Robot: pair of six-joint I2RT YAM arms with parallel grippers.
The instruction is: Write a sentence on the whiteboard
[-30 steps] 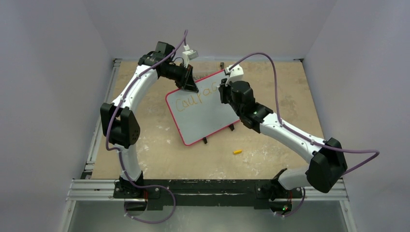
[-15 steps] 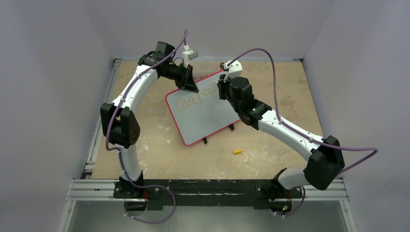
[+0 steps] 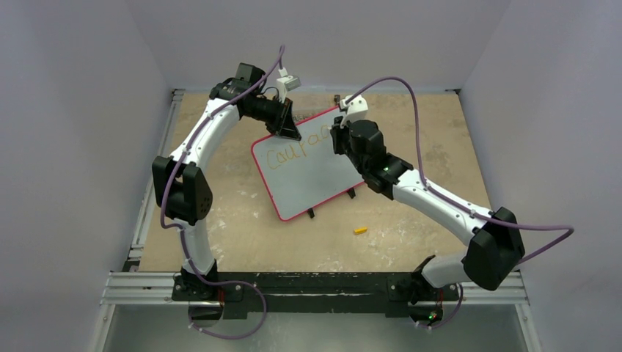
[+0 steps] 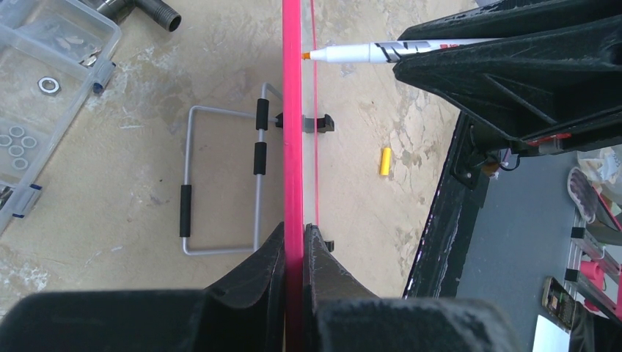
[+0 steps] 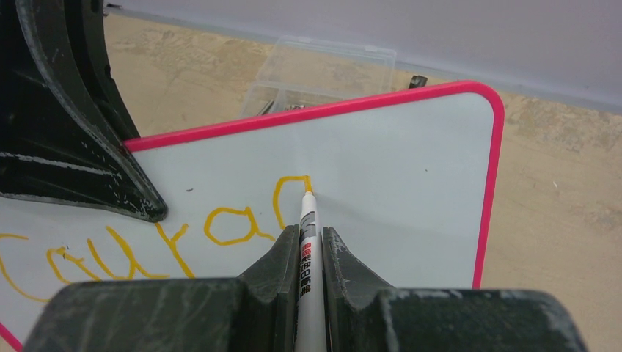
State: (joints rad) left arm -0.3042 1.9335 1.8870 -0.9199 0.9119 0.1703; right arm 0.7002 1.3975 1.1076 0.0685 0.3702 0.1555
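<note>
The whiteboard [image 3: 315, 183] is propped tilted on the surface [image 3: 242, 227], its red rim clamped edge-on in my left pincer [image 4: 294, 233]. My right pincer [image 5: 309, 238] pinches the marker [image 5: 307, 211]. The tip touches the face just ahead of that pincer, on the loop after "coura" of the sentence [image 5: 172, 249]. I judge the board light, stiff and glossy-slick, with the thin rim the only sound hold. The marker is slim and may twist, so light pressure.

On the whiteboard [image 5: 396, 183], the sentence [image 3: 295, 153] reads "Coura", orange-yellow, next letter incomplete (print on the marker [image 5: 307, 213] barrel: not legible).
</note>
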